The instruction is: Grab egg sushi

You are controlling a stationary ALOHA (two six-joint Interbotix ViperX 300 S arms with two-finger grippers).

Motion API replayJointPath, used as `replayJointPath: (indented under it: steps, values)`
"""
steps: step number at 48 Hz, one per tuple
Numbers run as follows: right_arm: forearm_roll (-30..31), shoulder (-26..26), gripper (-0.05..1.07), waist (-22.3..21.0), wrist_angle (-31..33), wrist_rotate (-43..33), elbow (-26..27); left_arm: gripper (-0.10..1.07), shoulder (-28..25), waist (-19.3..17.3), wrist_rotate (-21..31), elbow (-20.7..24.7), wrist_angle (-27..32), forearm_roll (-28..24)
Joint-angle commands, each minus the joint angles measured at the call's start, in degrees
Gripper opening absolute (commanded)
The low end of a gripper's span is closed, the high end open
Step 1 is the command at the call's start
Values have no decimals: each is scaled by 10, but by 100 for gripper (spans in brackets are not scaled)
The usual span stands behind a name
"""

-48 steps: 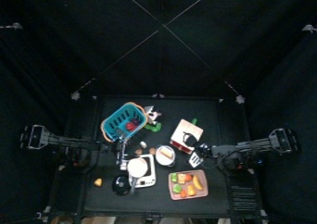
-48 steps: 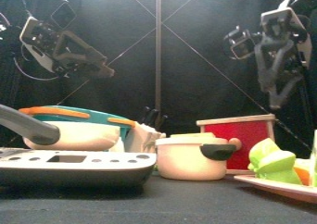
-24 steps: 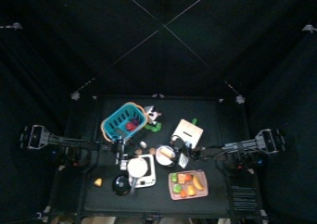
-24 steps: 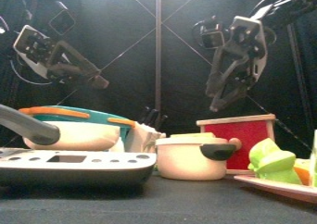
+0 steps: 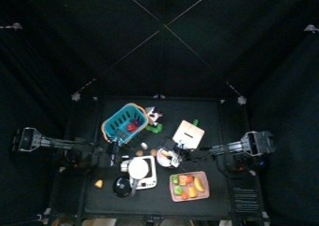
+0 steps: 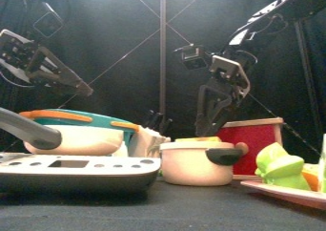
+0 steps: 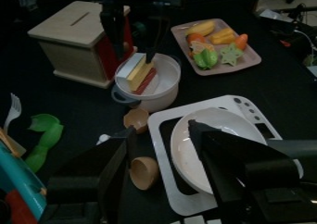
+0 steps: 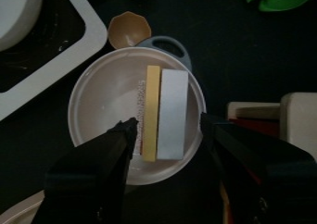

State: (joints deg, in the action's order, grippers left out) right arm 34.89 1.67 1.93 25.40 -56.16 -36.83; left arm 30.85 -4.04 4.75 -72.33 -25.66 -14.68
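The egg sushi [image 8: 156, 112], a yellow strip beside a pale grey block, lies in a white lidless pot [image 8: 106, 93]. My right gripper [image 8: 173, 130] hangs open right above the pot, one jaw on each side of the sushi. In the front view the right gripper [image 6: 212, 115] is just over the pot [image 6: 197, 162], and the sushi's yellow top shows above the rim. The left wrist view shows the sushi [image 7: 140, 75] in the pot [image 7: 161, 91]. My left gripper [image 7: 165, 146] is open and empty left of a white toy stove.
A wooden box with a red front [image 6: 250, 139] stands right behind the pot. A tray of toy food [image 5: 189, 185] lies at the front right. A blue basket [image 5: 125, 120] is at the back left. A small brown cup [image 8: 129, 26] stands beside the pot.
My right gripper has swung left at the same height to just above the pot. My left arm has drawn back to the left.
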Motion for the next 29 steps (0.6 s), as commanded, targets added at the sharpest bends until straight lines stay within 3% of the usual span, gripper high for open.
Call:
replayJointPath:
  steps: [1, 19, 29]
  values:
    - [2, -1, 89, 1, 5, 1, 18, 86, 6, 1, 1, 8, -1, 1]
    - [4, -18, 88, 1, 29, -2, 27, 86, 6, 1, 0, 6, 0, 1]
    - [4, -25, 82, 1, 29, -1, 35, 86, 6, 1, 2, 7, -1, 1]
